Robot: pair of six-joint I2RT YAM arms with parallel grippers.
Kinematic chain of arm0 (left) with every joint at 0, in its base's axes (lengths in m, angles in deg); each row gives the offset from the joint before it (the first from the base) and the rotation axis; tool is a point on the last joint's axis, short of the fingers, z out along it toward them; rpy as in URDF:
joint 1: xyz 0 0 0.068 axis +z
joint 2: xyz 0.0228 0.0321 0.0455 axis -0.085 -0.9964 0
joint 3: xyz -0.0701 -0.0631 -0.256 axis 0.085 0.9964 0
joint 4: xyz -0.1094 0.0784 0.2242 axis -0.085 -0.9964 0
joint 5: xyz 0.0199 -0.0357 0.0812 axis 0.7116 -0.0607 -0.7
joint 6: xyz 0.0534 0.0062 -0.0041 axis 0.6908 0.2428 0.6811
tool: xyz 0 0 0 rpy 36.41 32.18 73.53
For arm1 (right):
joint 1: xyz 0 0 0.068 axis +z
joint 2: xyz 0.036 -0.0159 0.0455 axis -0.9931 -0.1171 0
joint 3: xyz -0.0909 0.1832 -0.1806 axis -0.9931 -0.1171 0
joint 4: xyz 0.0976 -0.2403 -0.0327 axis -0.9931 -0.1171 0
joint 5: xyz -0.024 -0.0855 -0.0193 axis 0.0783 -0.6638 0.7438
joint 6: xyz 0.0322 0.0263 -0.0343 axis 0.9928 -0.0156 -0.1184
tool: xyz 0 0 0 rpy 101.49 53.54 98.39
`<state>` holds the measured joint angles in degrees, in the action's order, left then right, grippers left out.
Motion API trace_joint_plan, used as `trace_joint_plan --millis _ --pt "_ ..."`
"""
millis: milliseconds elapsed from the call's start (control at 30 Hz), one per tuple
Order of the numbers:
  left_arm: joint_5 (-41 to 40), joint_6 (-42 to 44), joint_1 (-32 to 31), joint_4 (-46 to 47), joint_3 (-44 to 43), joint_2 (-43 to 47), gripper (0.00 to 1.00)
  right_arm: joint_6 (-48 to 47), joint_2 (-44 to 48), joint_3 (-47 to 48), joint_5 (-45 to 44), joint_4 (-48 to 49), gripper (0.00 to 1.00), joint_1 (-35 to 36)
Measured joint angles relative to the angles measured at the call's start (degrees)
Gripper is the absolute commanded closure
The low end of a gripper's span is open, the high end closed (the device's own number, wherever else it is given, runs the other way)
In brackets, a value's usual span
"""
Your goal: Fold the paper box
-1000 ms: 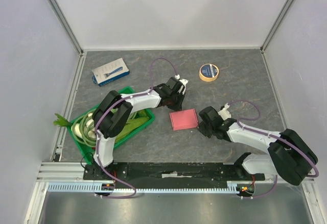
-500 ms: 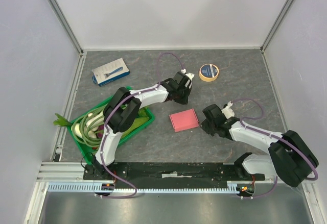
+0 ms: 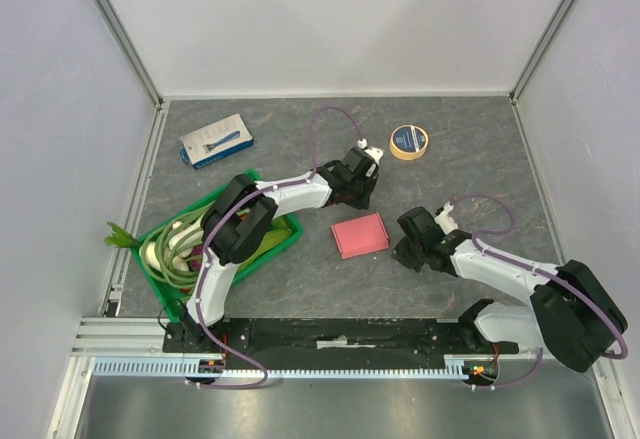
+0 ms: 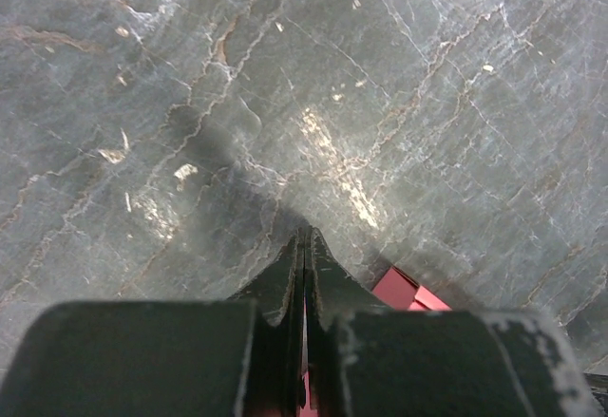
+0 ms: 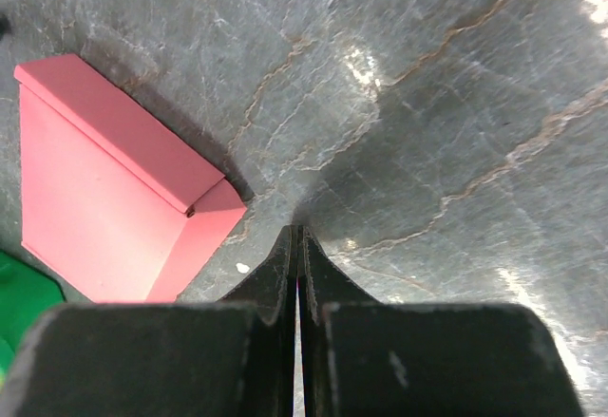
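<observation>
Top external: my left claw (image 4: 304, 236) and right claw (image 5: 295, 232) are pinched closed, empty; salmon card paper box (image 3: 360, 235) lies flat, rectangular, on veined stone desk (image 3: 470, 149).

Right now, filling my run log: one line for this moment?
paper box: on table, unheld | left gripper: shut, empty, beyond box | right gripper: shut, empty, beside box

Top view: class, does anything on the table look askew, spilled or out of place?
The green crate sits skewed to the edges of the table, and a leafy vegetable pokes out past its left rim. The pink paper box lies flat and looks undamaged.
</observation>
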<state>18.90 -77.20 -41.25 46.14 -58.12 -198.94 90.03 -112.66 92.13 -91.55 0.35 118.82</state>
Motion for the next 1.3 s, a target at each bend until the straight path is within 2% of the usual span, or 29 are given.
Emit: trace_joint_plan --millis 400,567,900,1100,1200,1300 --pt "-0.70 -0.02 -2.29 0.68 3.87 2.49 0.98 7.13 -4.44 -0.74 2.97 9.64 1.00 0.24" --pt "1.01 0.15 -2.01 2.82 5.55 3.02 0.98 7.30 -5.20 -0.92 2.84 11.28 1.00 0.31" --pt "12.13 3.52 1.36 9.07 8.74 3.13 0.98 -4.28 -9.42 -0.42 2.95 19.71 1.00 1.07" --pt "13.00 4.57 1.95 11.76 9.31 2.86 0.98 -10.64 -10.67 -0.76 2.84 24.61 1.00 1.86" --pt "12.68 4.46 1.92 12.26 9.35 2.78 0.98 -11.89 -9.94 -0.74 2.23 24.26 1.00 2.21" --pt "11.67 3.19 1.81 10.95 8.70 2.78 0.98 -12.85 -10.03 1.95 1.42 18.75 1.00 2.21"
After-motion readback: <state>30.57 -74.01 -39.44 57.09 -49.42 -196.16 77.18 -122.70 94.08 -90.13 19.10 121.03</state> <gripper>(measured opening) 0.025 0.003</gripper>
